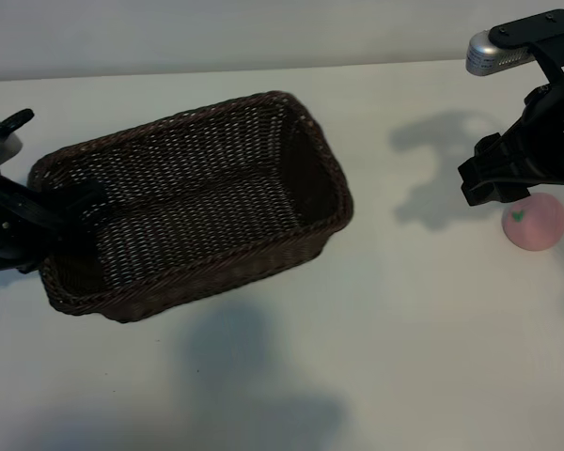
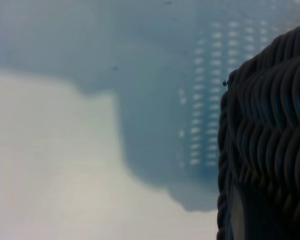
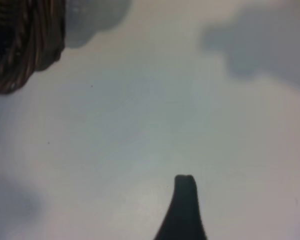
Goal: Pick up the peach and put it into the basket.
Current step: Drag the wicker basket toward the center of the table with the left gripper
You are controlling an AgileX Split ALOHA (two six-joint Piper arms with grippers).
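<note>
The peach [image 1: 535, 222] lies on the white table [image 1: 404, 329], just below and beside the right gripper [image 1: 496, 183], whose jaws stand spread and hold nothing. The left gripper [image 1: 70, 211] is pinching the near end wall of the basket [image 1: 197, 202], well apart from the peach.

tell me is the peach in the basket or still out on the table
Out. The peach lies on the table beside the right gripper, well apart from the empty basket.
</note>
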